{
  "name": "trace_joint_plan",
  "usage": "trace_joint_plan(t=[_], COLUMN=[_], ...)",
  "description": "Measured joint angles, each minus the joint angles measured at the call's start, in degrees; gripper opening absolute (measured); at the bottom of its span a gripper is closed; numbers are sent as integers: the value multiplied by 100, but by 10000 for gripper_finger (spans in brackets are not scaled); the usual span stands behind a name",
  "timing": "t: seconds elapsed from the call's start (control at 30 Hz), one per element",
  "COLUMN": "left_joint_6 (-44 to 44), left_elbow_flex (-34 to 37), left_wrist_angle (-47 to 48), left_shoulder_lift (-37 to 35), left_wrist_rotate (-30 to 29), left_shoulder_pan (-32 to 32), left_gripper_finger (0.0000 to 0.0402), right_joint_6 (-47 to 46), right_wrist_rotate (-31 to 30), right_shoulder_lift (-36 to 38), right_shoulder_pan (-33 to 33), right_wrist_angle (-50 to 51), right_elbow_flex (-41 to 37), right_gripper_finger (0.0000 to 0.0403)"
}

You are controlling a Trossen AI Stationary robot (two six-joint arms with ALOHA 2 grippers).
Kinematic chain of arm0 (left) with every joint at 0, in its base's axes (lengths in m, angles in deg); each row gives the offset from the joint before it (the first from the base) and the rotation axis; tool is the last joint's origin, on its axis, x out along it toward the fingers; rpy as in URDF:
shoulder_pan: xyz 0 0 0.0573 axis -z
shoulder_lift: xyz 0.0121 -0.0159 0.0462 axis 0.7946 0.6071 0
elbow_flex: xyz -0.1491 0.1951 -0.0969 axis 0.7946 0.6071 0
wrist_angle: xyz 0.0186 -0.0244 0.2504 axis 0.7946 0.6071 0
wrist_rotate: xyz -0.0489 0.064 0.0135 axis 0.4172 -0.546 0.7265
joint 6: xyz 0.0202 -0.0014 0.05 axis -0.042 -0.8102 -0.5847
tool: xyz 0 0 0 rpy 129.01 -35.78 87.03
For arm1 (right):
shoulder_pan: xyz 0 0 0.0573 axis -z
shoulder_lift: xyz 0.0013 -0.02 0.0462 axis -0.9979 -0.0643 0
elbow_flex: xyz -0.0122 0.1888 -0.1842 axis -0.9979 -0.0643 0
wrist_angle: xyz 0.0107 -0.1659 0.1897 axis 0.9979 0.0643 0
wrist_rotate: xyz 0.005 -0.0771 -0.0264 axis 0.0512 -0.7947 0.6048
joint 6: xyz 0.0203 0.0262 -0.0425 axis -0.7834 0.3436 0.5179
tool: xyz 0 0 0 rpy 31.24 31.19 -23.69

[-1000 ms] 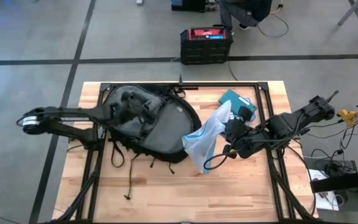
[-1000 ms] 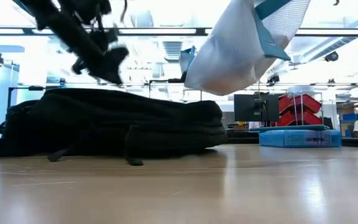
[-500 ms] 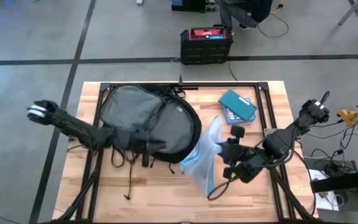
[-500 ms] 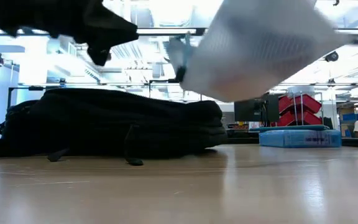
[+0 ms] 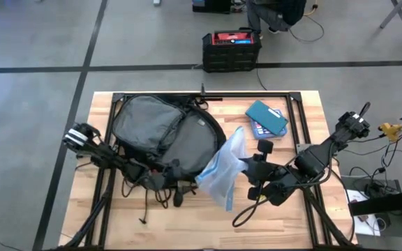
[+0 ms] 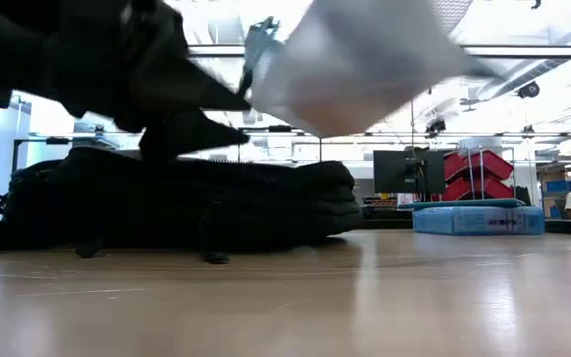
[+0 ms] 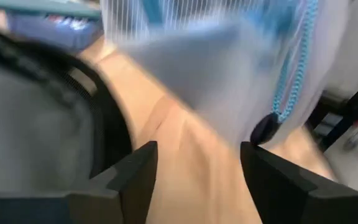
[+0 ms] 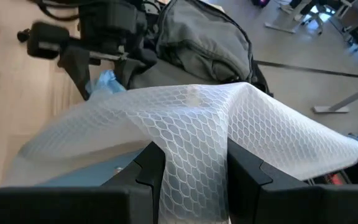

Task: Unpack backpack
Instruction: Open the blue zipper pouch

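From above, the backpack (image 5: 165,132) lies flat on the left half of the table (image 5: 187,223), opened out with its grey lining up; its long axis runs slantwise, top toward the table's far left corner and open mouth toward the middle. A teal box (image 5: 266,117) already lies on the far right part of the table, and the right gripper (image 5: 251,169) holds a white mesh bag (image 5: 222,171) clear of the pack (so unpacking looks well under way, though whether anything is left inside I cannot tell). The left gripper (image 5: 179,192) sits at the pack's near edge among the straps. At table height the backpack is a low dark mound at left, with the mesh bag hanging in the air above. The left wrist view shows that gripper's fingers (image 7: 129,177) spread apart and empty, the bag ahead. The right wrist view shows its fingers (image 8: 151,165) pinched on the mesh.
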Motion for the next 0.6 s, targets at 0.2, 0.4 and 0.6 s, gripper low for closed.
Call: trace_joint_plan(t=[0.2,0.4,0.6], left_joint_6=[-85,-126,-126], left_elbow_flex=[15,-13,-15], left_wrist_angle=[-63,-59,-61], left_shoulder_lift=[-244,-240,-244], left_wrist_rotate=[-34,-88,102], left_shoulder_pan=[4,-26,-7], left_gripper_finger=[230,213,200], right_joint_6=[-9,1,-1], right_wrist_rotate=[25,38,43], right_shoulder_lift=[-9,-11,-11], right_shoulder_pan=[-4,-4,-4], right_wrist_angle=[35,40,42], right_elbow_flex=[0,0,0], right_gripper_finger=[93,93,93])
